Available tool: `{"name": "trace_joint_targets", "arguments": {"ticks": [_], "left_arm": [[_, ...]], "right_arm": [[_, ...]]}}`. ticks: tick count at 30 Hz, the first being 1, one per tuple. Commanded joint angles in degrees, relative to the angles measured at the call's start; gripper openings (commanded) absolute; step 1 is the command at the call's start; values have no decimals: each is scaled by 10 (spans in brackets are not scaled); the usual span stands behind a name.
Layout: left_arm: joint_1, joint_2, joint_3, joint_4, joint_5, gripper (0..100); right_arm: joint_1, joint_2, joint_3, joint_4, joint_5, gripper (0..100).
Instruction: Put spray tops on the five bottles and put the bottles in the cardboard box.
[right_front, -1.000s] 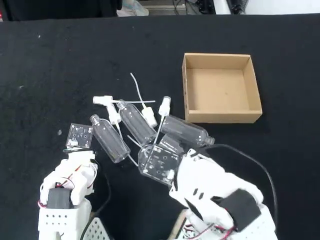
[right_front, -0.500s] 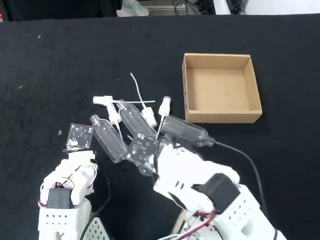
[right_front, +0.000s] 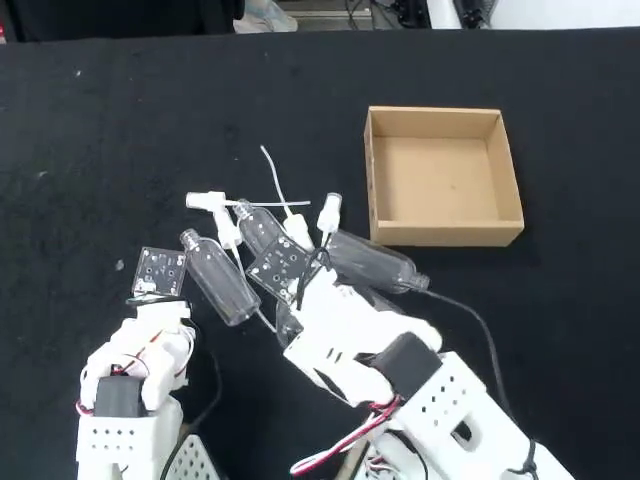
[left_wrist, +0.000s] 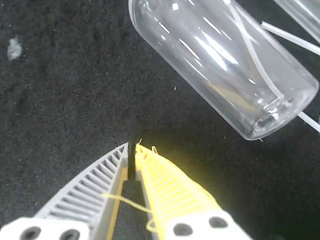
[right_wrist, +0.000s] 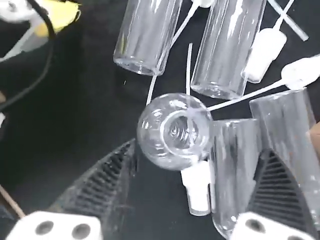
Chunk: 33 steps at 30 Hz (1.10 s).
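Worktop (right_front: 120, 110): black, carrying all items. Cardboard box (right_front: 445, 235): open-topped, well apart from both sets of jaws, no bottle in it yet. Right arm (right_front: 370, 350): over the bottle pile; right jaws spread wide. Left arm (right_front: 135, 370): near the edge of the pile; left jaws pressed shut on nothing, tips close above the worktop, with the base of one lying bottle (left_wrist: 220, 70) just beyond them. Bottles, clear plastic, five, uncapped, heaped together: one seen end-on (right_wrist: 172, 131) between the right jaws, nearer one finger; a second (right_wrist: 235, 165) lying beside it, also inside the span; a third (right_wrist: 290, 135) at the far finger; two more (right_wrist: 147, 32) (right_wrist: 227, 47) lying beyond the tips. Spray tops, white, loose: one (right_wrist: 197, 192) between the right jaws, touching the end-on bottle; others (right_wrist: 262, 55) (right_wrist: 302, 70) beyond them. Dip tube (right_wrist: 240, 97): thin, running up to the end-on bottle. Handling note, as a judgement: the step is taking one bottle from the heap; the span now covers two bottles and a top, so centre on the end-on bottle alone, keep the tube out of the grip, and close gently, since the round, smooth wall is likely to slip.
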Motion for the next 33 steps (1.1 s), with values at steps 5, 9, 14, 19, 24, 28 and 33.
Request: {"name": "trace_joint_targets", "arguments": {"ticks": [5,9,14,19,24,28,33], "left_arm": [[0,-4,13,4,-4,30],[0,-4,13,4,-4,30],[0,-4,13,4,-4,30],[0,-4,13,4,-4,30],[0,-4,13,4,-4,30],[0,-4,13,4,-4,30],[0,-4,13,4,-4,30]], "right_arm": [[-37,-58,63,-69,-7,336],[-74,-75,95,-105,-7,336],[-74,-85,133,-145,-7,336],[-62,-96,159,-180,-17,336],[-49,-123,160,-200,-87,336],[-49,-132,161,-199,-88,335],[-48,-136,186,-199,-87,335]]}}
